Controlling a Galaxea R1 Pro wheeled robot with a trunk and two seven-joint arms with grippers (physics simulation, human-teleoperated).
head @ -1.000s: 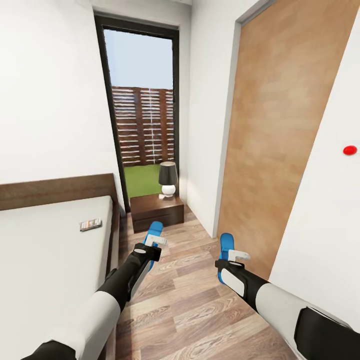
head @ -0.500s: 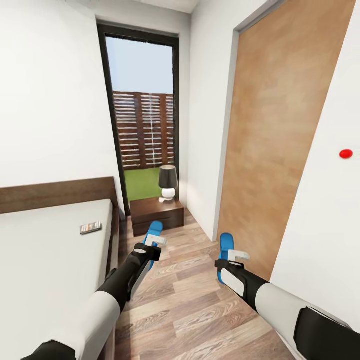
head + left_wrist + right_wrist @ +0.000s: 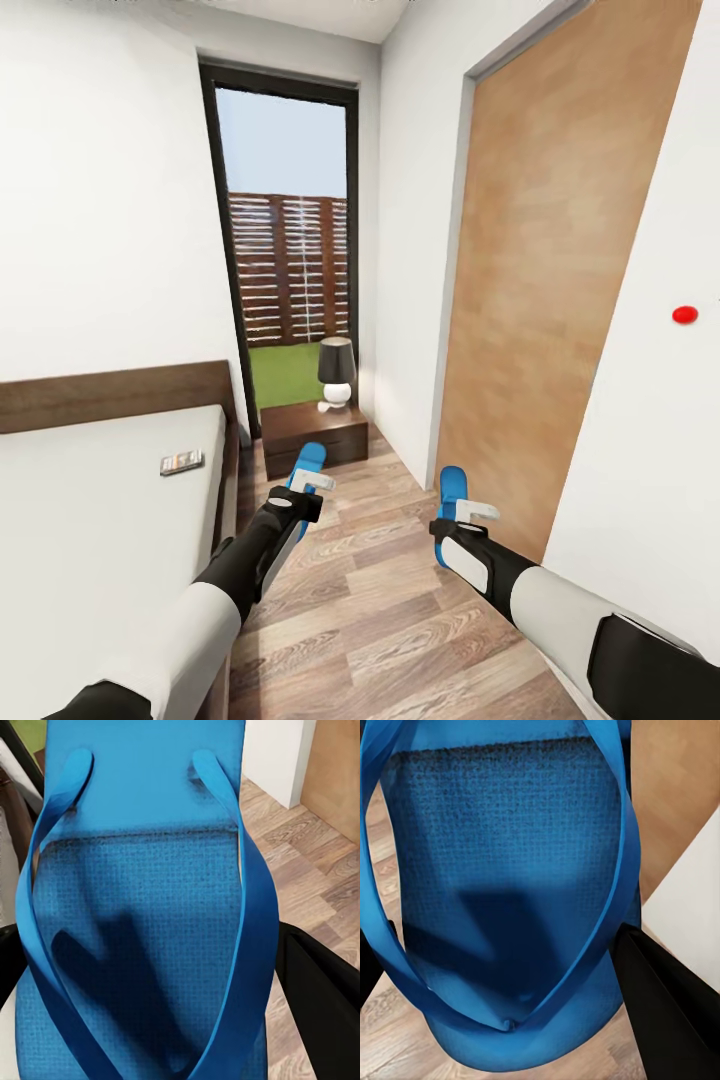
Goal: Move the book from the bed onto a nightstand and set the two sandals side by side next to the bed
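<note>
Carrying: one blue sandal is clamped in each gripper, held clear of the wood-plank floor [image 3: 400,620].
Left gripper [image 3: 312,487]: closed on the left sandal [image 3: 307,463]; its footbed and straps are seen close up from the left wrist [image 3: 150,945].
Right gripper [image 3: 470,515]: closed on the right sandal [image 3: 452,490], seen likewise from the right wrist [image 3: 510,907].
Why held so: both sandals are judged to be brought together for setting down side by side.
Book [image 3: 181,461]: lying on the bed [image 3: 90,520], near its right edge towards the headboard.
Nightstand [image 3: 313,433]: beyond the bed's far right corner, a lamp [image 3: 336,372] on its far right corner.
Open room: a floor strip is left between the bed's right edge and the wooden door [image 3: 560,300].
</note>
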